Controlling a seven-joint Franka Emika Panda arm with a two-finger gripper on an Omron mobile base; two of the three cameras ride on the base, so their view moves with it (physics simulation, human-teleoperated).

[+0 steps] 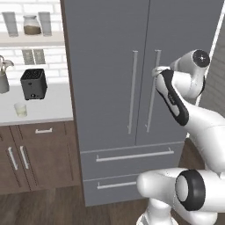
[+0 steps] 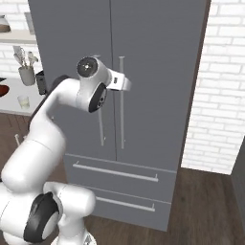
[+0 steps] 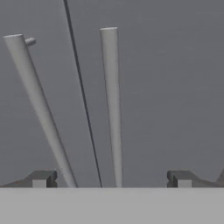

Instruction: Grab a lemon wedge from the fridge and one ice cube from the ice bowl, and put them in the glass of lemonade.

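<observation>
The grey double-door fridge [image 1: 110, 66] [image 2: 158, 72] stands shut, so the lemon wedge is hidden. My gripper [image 1: 154, 72] [image 2: 126, 84] [image 3: 111, 179] is open, right in front of the doors at the top of the right door's bar handle [image 1: 153, 92] [image 3: 112, 105]. The left door's handle [image 3: 37, 105] runs beside it, with the door seam between them. The small glass of lemonade [image 1: 20, 109] [image 2: 23, 101] stands on the white counter [image 1: 48, 107] left of the fridge. A reddish-brown sliver of the ice bowl [image 2: 2, 89] shows at the picture's edge. The ice cube is out of view.
A black toaster [image 1: 34, 83] and a grey utensil cup [image 1: 3, 78] [image 2: 27, 72] stand on the counter. Tall grey glasses and a jar [image 1: 31, 25] sit on the shelf above. Two fridge drawers [image 1: 132, 156] lie below the doors. A white brick wall [image 2: 220, 95] stands to the right.
</observation>
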